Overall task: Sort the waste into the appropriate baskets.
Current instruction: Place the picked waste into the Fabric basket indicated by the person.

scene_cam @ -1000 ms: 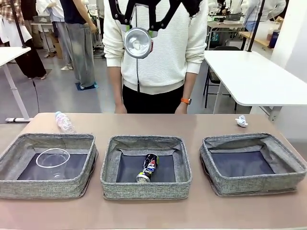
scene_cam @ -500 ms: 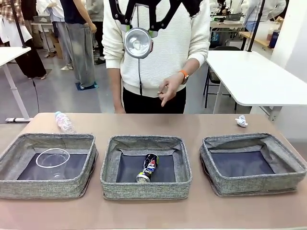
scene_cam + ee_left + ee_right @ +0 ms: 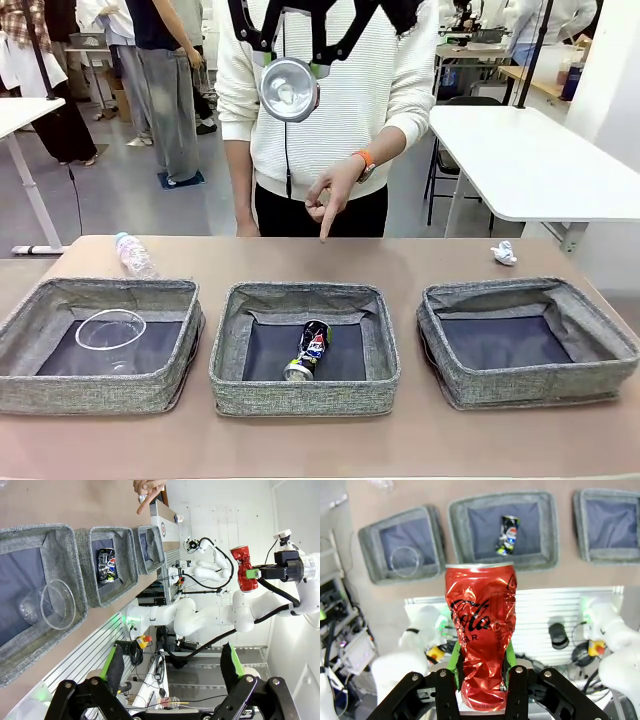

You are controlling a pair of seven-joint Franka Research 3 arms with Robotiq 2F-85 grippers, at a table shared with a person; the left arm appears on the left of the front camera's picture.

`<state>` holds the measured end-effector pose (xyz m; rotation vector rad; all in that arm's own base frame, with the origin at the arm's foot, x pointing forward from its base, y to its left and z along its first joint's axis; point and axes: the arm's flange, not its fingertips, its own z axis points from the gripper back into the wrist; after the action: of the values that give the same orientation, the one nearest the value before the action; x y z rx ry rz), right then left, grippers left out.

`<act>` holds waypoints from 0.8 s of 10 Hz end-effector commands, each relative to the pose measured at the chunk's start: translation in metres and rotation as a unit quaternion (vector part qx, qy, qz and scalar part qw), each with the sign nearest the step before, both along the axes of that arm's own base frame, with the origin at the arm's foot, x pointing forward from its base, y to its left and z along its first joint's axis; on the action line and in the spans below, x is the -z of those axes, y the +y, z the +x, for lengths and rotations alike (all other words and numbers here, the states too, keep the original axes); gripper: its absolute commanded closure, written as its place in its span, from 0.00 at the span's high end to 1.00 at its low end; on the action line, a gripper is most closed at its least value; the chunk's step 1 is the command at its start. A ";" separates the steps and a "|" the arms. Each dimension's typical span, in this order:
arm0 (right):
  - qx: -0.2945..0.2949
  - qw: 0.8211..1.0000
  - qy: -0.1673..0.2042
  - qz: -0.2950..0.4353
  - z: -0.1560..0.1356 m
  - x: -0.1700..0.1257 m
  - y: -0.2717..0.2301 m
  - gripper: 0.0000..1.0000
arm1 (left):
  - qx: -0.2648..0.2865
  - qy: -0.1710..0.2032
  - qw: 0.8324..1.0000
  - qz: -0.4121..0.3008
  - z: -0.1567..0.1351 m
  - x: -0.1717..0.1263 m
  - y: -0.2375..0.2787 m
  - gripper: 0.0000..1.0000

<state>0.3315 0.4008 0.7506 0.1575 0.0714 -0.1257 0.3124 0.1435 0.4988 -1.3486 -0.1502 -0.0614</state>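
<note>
Three grey baskets stand in a row: the left basket [image 3: 100, 392] holds a clear plastic cup [image 3: 110, 329], the middle basket [image 3: 300, 396] a dark printed can [image 3: 308, 350], and the right basket [image 3: 530, 390] shows a bare bottom. Behind the left basket lies a clear bottle [image 3: 133, 255], and a white paper ball [image 3: 503, 253] rests at the far right. My right gripper [image 3: 481, 662] is shut on a crushed red can [image 3: 481, 630], high above the baskets [image 3: 502, 562]. My left gripper [image 3: 171, 662] is open with nothing in it, off to the table's side.
A person stands at the far side, one hand [image 3: 327, 193] pointing a finger down at the table behind the middle basket. A white table [image 3: 530, 160] stands at the back right. Bare table shows in front of and behind the baskets.
The person's hand has risen from the table's far edge and swung toward the middle, its finger now pointing down. The baskets and litter lie as before.
</note>
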 end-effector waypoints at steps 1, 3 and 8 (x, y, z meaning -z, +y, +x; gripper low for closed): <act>0.000 1.000 0.000 0.000 0.000 0.000 0.000 0.37 | 0.003 -0.003 1.000 0.003 -0.003 0.000 0.000 1.00; -0.080 0.996 -0.005 0.030 -0.002 0.060 0.009 0.37 | 0.003 -0.003 1.000 0.003 -0.003 0.000 0.000 1.00; -0.177 0.981 0.072 -0.025 0.000 0.259 0.002 0.37 | 0.003 -0.003 1.000 0.003 -0.003 0.000 0.000 1.00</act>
<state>0.3383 0.4178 0.4790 0.0777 0.2455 0.1659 0.3125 0.1436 0.4988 -1.3483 -0.1502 -0.0611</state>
